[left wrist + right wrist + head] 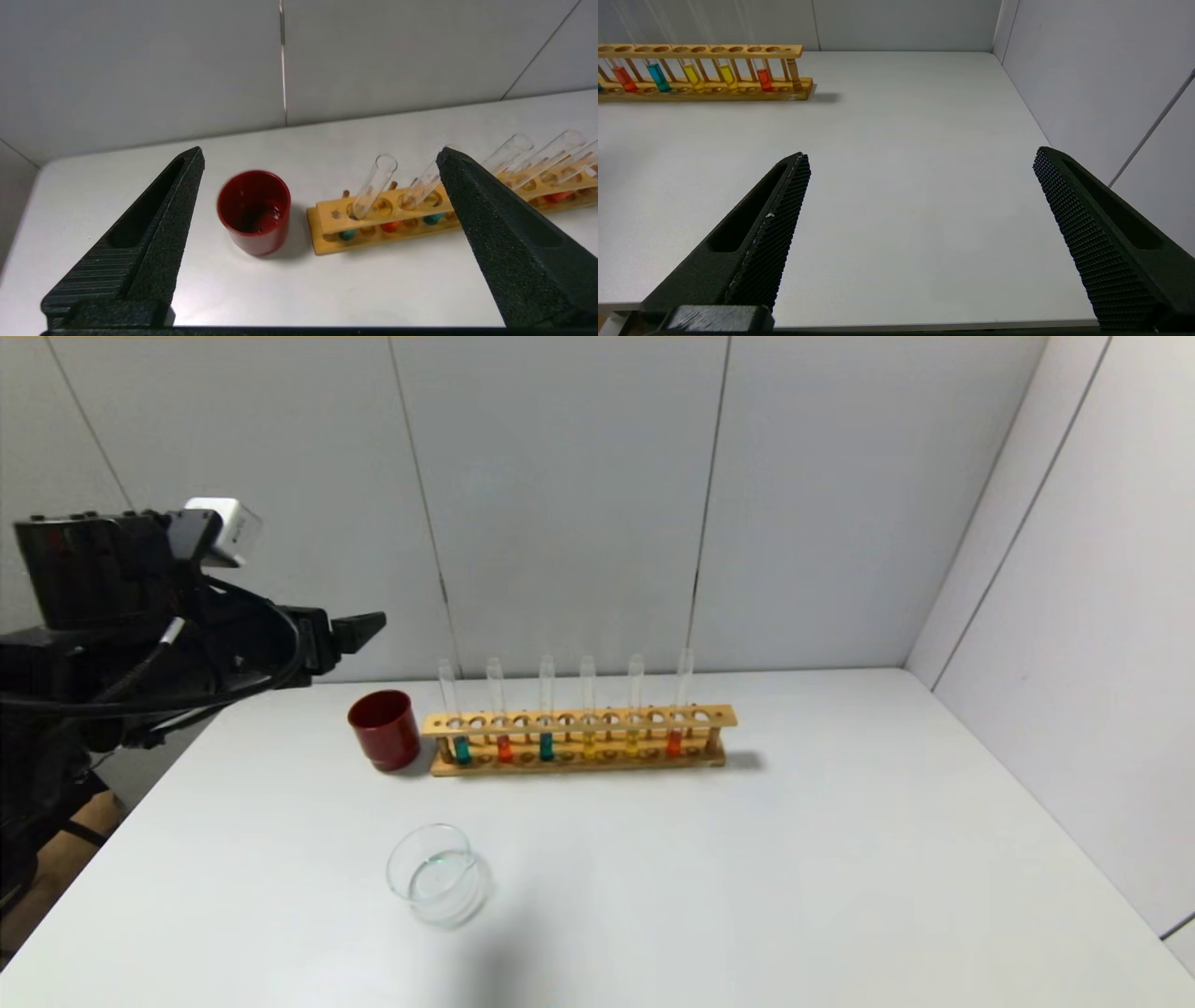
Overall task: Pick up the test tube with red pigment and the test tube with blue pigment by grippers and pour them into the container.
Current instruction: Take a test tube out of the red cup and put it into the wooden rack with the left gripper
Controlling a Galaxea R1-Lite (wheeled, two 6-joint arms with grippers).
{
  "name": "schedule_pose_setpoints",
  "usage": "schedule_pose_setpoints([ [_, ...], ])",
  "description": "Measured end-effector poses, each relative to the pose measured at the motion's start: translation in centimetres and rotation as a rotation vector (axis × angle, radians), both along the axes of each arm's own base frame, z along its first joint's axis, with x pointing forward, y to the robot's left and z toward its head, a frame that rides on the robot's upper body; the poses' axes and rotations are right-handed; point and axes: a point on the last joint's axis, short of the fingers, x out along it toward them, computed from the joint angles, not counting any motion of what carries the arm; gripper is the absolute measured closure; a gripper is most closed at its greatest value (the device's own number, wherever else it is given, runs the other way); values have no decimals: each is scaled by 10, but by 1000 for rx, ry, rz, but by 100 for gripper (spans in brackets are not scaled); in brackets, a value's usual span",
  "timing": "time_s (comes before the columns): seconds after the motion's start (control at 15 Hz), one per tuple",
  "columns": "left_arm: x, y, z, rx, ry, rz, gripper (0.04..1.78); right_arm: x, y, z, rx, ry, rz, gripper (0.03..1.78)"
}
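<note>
The white surface (pixel 747 877) carries all task items. The left arm is raised at the left edge of the surface; its left tool (pixel 322 158) has both fingers spread wide apart, holds nothing, and points toward the dark red cup (pixel 384 729) and the near end of the rack. The right tool (pixel 920 156) is held well above the surface, facing the bare right portion of the surface, fingers likewise apart and empty (it does not appear in the head view).

The wooden rack (pixel 579 739) stands toward the back of the surface, with the cup just beside its left end. Six tubes stand upright in it. The test tube with red pigment (pixel 504 721) occupies the second position from the left; the test tube with blue pigment (pixel 546 721) stands next to it on the right.

The container (pixel 438 875), a clear glass dish, rests in front of the rack's left end, well apart from it.
</note>
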Motion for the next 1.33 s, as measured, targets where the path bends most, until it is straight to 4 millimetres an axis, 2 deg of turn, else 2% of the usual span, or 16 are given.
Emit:
schedule_pose_setpoints([
  [0.33,37,-12,-42,-14,71,-19,7,0,0,0,0,0,0,6],
  [0.6,52,-31,-69,-25,107,-64,7,0,0,0,0,0,-1,6],
  [0.87,60,-43,-84,-22,143,-90,7,0,0,0,0,0,0,6],
  [1.33,74,-49,-102,-15,138,-94,7,0,0,0,0,0,0,6],
])
